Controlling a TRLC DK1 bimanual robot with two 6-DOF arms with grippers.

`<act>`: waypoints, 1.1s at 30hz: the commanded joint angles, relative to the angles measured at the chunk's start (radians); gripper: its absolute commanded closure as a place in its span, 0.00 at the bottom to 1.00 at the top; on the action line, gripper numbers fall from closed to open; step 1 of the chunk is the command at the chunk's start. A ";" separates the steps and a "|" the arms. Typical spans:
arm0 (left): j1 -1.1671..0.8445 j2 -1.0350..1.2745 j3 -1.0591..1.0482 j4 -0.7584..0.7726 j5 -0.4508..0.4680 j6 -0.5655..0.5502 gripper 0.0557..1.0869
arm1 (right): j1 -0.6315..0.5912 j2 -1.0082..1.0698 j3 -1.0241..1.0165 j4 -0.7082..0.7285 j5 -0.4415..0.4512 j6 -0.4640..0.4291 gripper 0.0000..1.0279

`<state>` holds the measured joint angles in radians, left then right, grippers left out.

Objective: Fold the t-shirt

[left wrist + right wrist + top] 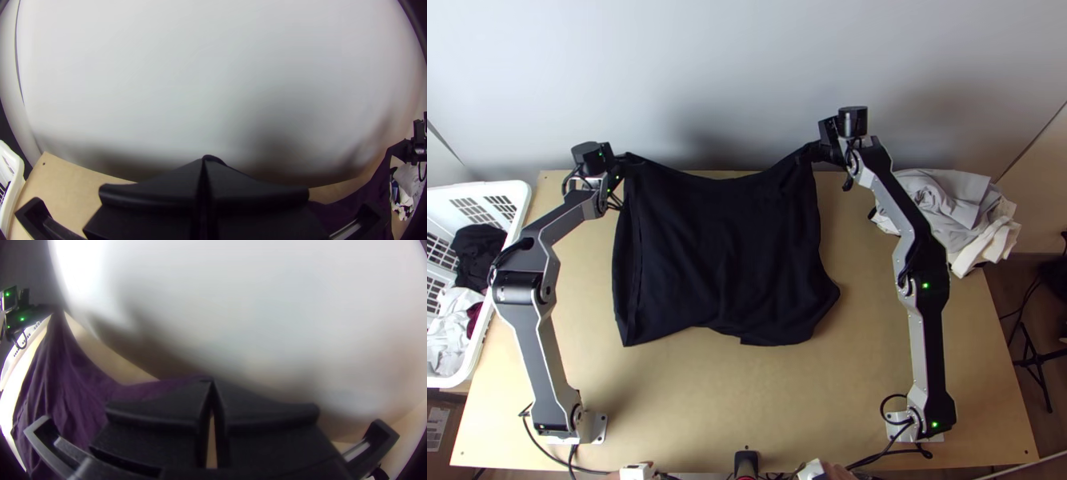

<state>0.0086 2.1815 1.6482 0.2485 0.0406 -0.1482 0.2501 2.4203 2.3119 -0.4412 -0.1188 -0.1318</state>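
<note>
Left gripper [204, 162] and right gripper [212, 382] are clamped on two far corners of the dark T-shirt [723, 248], which is draped over the table [691, 400] and, being probably light, soft and limp, is best held there.

Decent light, soft shadows low on the wall [707, 72], glare in the right wrist view, bendy wrist-view edges.

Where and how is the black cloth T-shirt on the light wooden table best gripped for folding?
Probably by its two far corners, from the outer sides. The T-shirt is spread, its far edge sagging between the left gripper and right gripper, which pinch there.
</note>
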 commanded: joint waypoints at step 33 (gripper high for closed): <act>-0.022 -0.628 -0.157 -0.792 0.053 -0.195 0.06 | 0.066 -0.512 -0.460 -0.123 -0.025 0.029 0.04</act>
<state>-0.0093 1.7840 1.5757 -0.4191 0.0677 -0.3340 0.2871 2.0834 2.0125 -0.5579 -0.1425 -0.1013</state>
